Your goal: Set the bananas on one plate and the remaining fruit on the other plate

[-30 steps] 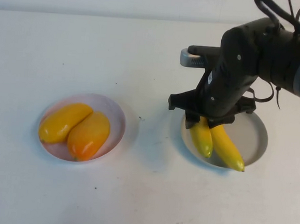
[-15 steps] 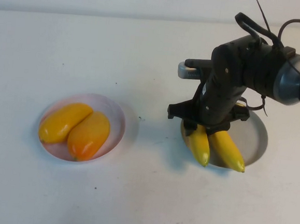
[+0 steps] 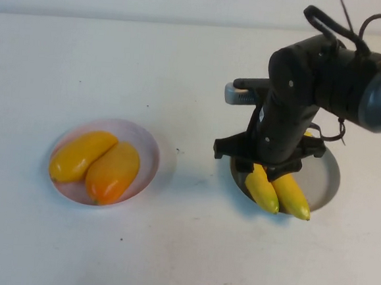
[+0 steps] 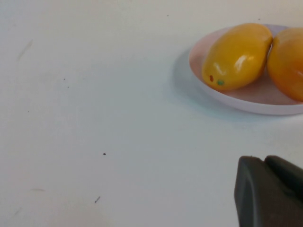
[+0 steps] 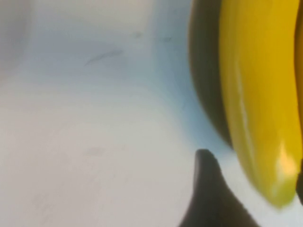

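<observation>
Both bananas (image 3: 279, 191) lying in grey-blue plate (image 3: 326, 176), long axes side by side, directly under right pincer (image 3: 266, 168), jaws apart, gripping nothing. Left pincer (image 4: 270, 191) closed, empty, beside pink plate (image 3: 149, 146) holding mangoes (image 3: 96, 163).

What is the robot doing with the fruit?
It is sorting fruit onto two plates. The right pincer is over the grey plate, right above the two bananas lying there side by side; its fingers look open, so it seems to be letting go of one. The two mangoes already sit on the pink plate. The left pincer is shut and parked above the table near the pink plate.
</observation>
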Available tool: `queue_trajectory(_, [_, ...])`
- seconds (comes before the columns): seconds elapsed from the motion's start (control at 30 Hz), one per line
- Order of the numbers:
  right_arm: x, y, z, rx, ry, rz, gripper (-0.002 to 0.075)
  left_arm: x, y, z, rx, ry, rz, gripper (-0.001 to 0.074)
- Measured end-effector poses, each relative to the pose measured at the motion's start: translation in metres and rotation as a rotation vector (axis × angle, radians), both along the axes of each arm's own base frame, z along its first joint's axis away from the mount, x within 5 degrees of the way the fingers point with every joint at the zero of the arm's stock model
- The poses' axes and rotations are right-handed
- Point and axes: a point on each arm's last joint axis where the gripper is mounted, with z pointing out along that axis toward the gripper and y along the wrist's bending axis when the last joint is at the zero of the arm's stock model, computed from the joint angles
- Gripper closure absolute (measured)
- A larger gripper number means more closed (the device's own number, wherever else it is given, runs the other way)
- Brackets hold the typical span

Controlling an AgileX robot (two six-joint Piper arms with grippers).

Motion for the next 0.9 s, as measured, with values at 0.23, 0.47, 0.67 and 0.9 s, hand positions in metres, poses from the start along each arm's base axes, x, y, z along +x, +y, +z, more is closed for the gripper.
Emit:
queue_trajectory(0.23, [-0.062, -0.022, 0.073, 0.059, -0.089, 0.105, 0.0522, 0.0, 0.0, 0.0, 0.0, 0.0, 0.0, 0.0738])
queue_trajectory(0.47, [-0.128, -0.072, 0.098, 0.034, -0.119, 0.248, 0.072, 0.0, 0.0, 0.0, 0.0, 0.0, 0.0, 0.0738])
queue_trajectory(0.67, [-0.178, -0.11, 0.094, 0.032, -0.144, 0.326, 0.0739, 0.0, 0.0, 0.0, 0.0, 0.0, 0.0, 0.0738])
queue_trajectory(0.9, [-0.212, -0.13, 0.096, 0.11, -0.167, 0.332, 0.0741, 0.0, 0.0, 0.0, 0.0, 0.0, 0.0, 0.0738])
